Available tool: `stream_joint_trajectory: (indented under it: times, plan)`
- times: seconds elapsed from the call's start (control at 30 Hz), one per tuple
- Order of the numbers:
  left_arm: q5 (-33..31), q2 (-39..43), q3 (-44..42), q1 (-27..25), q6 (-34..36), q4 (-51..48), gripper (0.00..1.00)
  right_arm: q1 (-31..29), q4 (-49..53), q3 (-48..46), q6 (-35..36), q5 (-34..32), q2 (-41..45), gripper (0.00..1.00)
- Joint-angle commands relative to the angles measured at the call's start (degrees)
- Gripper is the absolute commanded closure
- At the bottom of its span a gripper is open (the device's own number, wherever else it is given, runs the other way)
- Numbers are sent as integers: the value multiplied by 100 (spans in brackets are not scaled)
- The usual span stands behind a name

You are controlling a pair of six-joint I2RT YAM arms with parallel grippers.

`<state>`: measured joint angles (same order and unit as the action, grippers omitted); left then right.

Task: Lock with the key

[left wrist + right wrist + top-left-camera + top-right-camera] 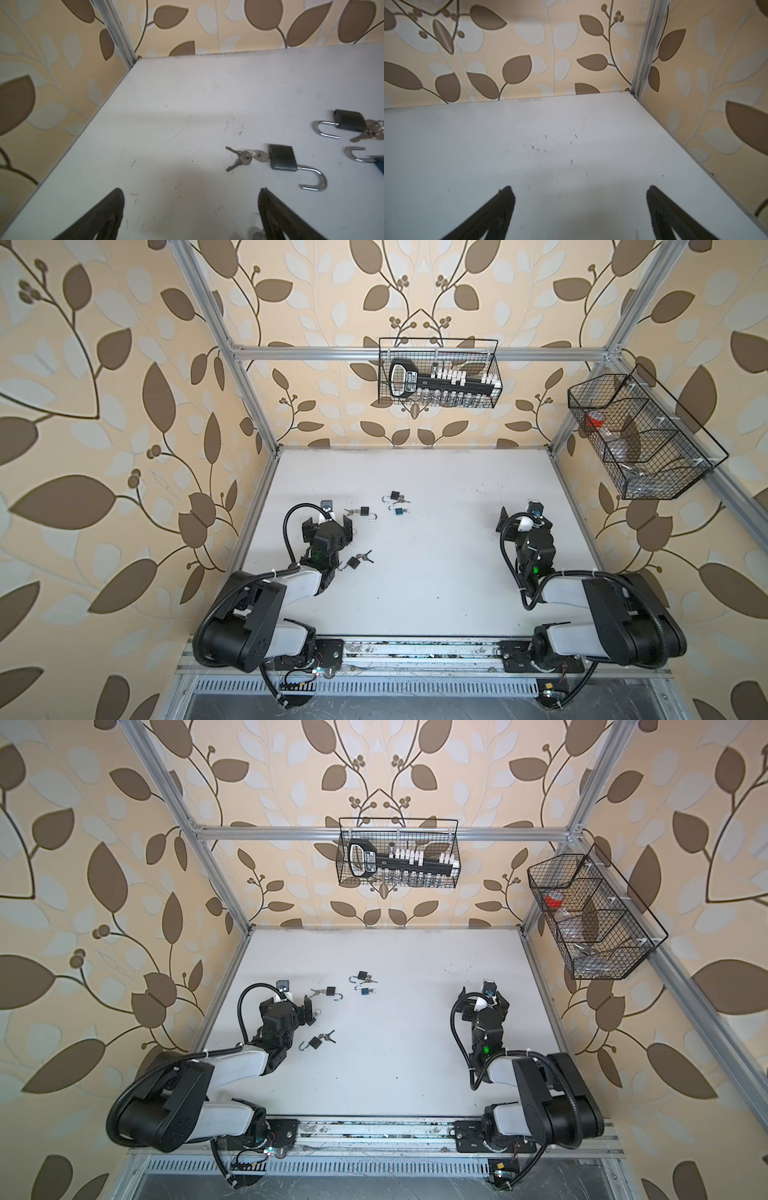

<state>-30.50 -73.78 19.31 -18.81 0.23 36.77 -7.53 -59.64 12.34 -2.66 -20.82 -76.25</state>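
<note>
Black padlock [282, 158] is lying flat on the white surface [166, 124], near the left pincer [191, 194]. Its silver hoop [313, 178] is standing open. A key [262, 156] is sticking in its bottom end, and more keys [239, 159] are hanging from the ring beside it.

Farther back, a second black padlock [394, 497] is lying with its own keys, and a blue padlock [399, 511] is sitting just beside it. A third black padlock [354, 562] is lying next to the left arm, with its hoop open too.

Both top views are showing the left pincer spreading its jaws wide and holding nothing. The right pincer [580, 190] is also gaping wide and holding nothing, hanging over bare surface well apart from the locks.
</note>
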Motion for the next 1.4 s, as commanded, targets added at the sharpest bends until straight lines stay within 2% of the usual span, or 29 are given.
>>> stream_joint_trajectory:
  times: [0.0, 0.07, 0.13, 0.2, 0.37, 0.43, 0.5, 0.63, 0.7, 0.77, 0.87, 1.03, 1.13, 1.23, 1.37]
  plan:
    - [-1345, 602, 486, -541, -248, -1175, 1, -174, 722, 187, 129, -283, 577, 0]
    - [-1510, 959, 797, -807, -523, -2037, 1, -276, 883, 214, -156, -201, 925, 0]
    - [-1548, 1324, 1230, -844, -1452, -3317, 1, -280, 1134, 321, -730, 147, 1314, 0]
    - [-1468, 1501, 1571, -844, -2298, -4316, 1, -282, 1986, 568, -1183, 393, 1585, 0]
    - [-587, 1595, 2189, -844, -3291, -5753, 1, -274, 3908, 1037, -2653, 425, 2017, 1]
    - [-324, 1578, 2414, -843, -3804, -6337, 1, -270, 4241, 1040, -2915, 697, 2142, 1]
    - [232, 1568, 2523, -843, -3859, -6487, 1, -260, 4222, 911, -3198, 1062, 2155, 3]
    - [1856, 1446, 2397, -844, -3428, -5996, 1, -156, 4067, 1019, -2715, 2768, 1909, 1]
    - [2298, 1331, 2343, -844, -3489, -5858, 1, -200, 3784, 1047, -2550, 3665, 1719, 1]
    - [2763, 1240, 2273, -844, -3451, -5675, 1, -470, 3668, 1193, -2344, 4072, 1439, 0]
    - [3225, 1246, 2200, -844, -3424, -5481, 1, -1201, 3984, 1636, -1795, 3996, 945, 0]
    - [3023, 1548, 2020, -716, -3788, -5520, 1, -2452, 4178, 2250, -881, 3618, 96, 1]
    - [3348, 1789, 1841, -321, -4021, -5505, 1, -2896, 4076, 2555, -658, 3642, -418, 4]
    - [3690, 2060, 1719, 329, -4161, -5701, 1, -3174, 3787, 2827, -600, 3683, -909, 8]
    - [4019, 2282, 1696, 1050, -3998, -5995, 1, -3202, 3978, 3471, -573, 2766, -1619, 12]
